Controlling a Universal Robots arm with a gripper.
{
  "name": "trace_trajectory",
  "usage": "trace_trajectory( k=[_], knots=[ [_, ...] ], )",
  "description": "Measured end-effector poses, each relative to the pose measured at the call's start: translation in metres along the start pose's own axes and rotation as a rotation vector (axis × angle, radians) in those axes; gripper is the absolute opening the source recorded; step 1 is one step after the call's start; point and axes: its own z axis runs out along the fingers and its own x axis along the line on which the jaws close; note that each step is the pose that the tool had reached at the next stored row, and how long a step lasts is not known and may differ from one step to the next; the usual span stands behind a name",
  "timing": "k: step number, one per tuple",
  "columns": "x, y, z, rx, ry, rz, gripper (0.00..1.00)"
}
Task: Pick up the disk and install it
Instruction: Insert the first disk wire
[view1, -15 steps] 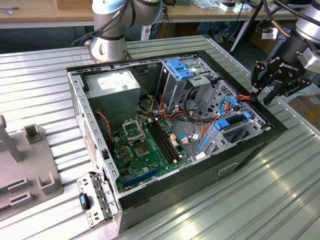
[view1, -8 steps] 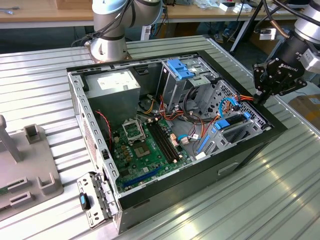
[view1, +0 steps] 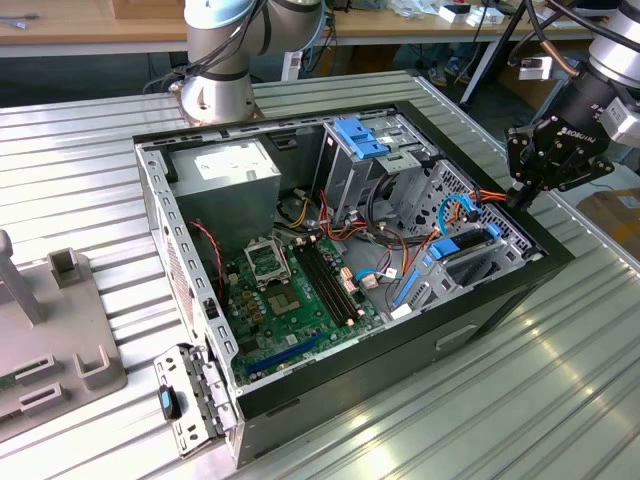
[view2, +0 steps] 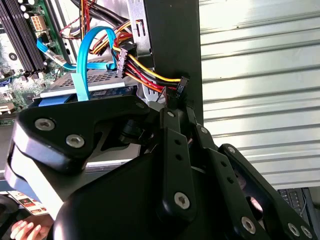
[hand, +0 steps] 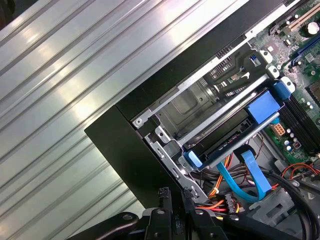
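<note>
The disk (view1: 462, 248) lies flat in the metal drive cage at the corner of the open computer case, on the exterior view's right, its blue side rails showing. In both wrist views the disk (view2: 75, 82) (hand: 225, 137) sits in the cage with a light blue ribbon cable looping over it. My black gripper (view1: 518, 195) hangs over the case's black rim just beside that cage. Its fingers stand shut, tips together (view2: 179, 102) (hand: 175, 194). A black connector (view2: 182, 84) on a bundle of yellow, red and black wires lies right at the tips.
The case (view1: 190, 390) lies open on a ribbed metal table (view1: 520, 400), with the motherboard (view1: 290, 290), a grey power supply box (view1: 225, 165) and a blue bracket (view1: 360, 135) on the rear cage. Grey fixtures (view1: 60, 320) stand at the exterior view's left. A hand (view2: 20, 230) shows nearby.
</note>
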Motion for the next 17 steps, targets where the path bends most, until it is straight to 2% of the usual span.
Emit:
trace_trajectory(
  k=[3,4,8,10,14,17],
  knots=[
    [0.0,0.0,0.0,0.0,0.0,0.0,0.19],
    [0.0,0.0,0.0,0.0,0.0,0.0,0.16],
    [0.0,0.0,-0.0004,0.0001,-0.0002,0.0,0.16],
    [0.0,0.0,-0.0036,-0.0001,0.0001,0.0,0.16],
    [0.0,0.0002,-0.0148,0.0012,0.0015,0.0,0.16],
    [0.0,0.0002,-0.015,0.0014,0.0013,0.0,0.16]
  ],
)
